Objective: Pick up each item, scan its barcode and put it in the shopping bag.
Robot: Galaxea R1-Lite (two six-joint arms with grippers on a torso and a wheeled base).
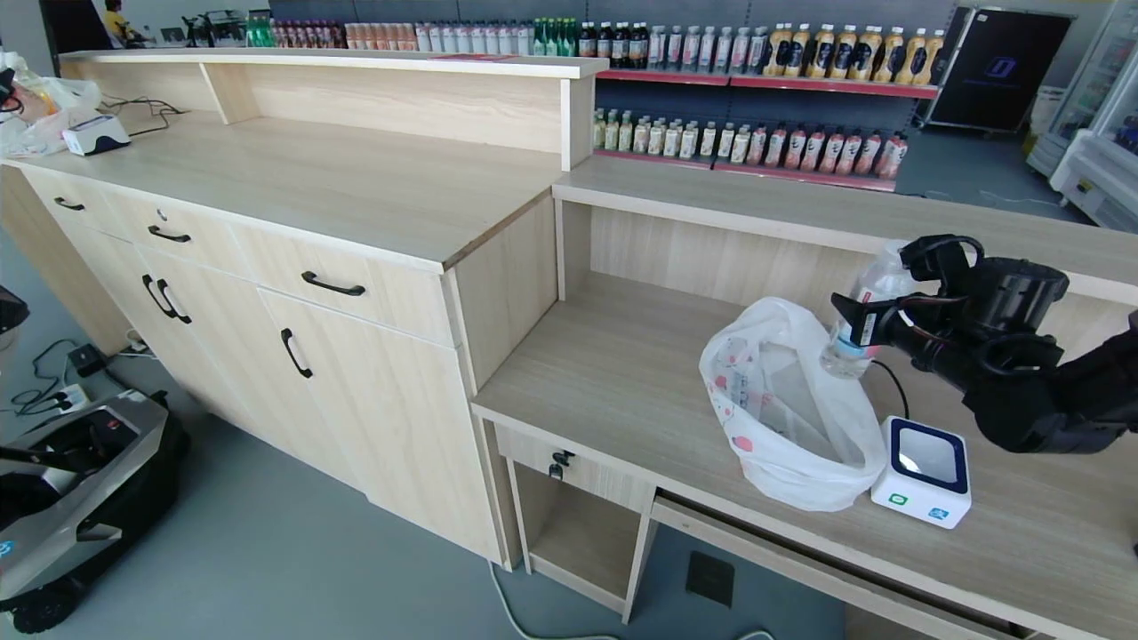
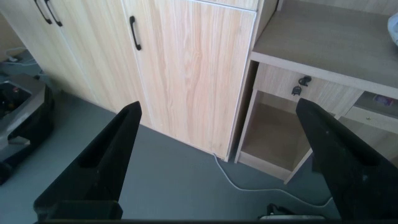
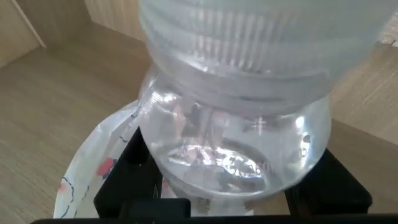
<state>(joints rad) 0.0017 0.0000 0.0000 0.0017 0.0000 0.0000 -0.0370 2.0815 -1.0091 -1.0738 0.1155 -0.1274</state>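
Observation:
My right gripper is shut on a clear plastic water bottle, held tilted just above the far right rim of the white shopping bag. The bag stands open on the low wooden desk. In the right wrist view the bottle sits between the dark fingers, with the bag's edge below it. A white barcode scanner stands just right of the bag. My left gripper is open and hangs high over the grey floor, facing the cabinet doors.
A taller counter with drawers and black handles stands to the left. On its far end lie a small white device and plastic bags. Shelves of drink bottles line the back wall. A cable runs across the floor.

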